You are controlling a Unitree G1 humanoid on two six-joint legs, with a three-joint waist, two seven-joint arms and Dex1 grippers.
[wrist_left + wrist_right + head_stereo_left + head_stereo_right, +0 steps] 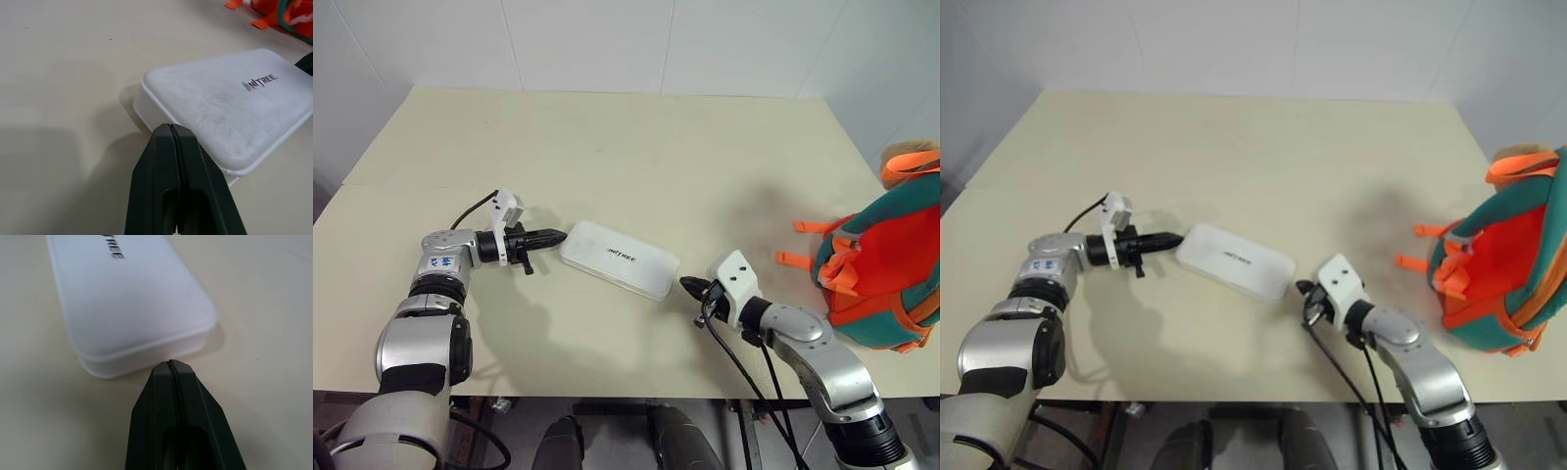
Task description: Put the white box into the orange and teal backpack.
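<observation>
The white box (618,258) lies flat on the bench (636,147), not in the orange and teal backpack (886,274) yet. The left claw (556,236) and right claw (690,286) are pinched together, one at each end, holding nothing. Lifting and packing are left, I think.

Head cams look down over table (636,147), wrist cams close on white box (230,107) ends

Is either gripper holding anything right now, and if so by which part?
Nothing is held. The left gripper and right gripper are both shut with nothing between their fingers, each pointing at an opposite short end of the white box, which lies flat on the table.
</observation>
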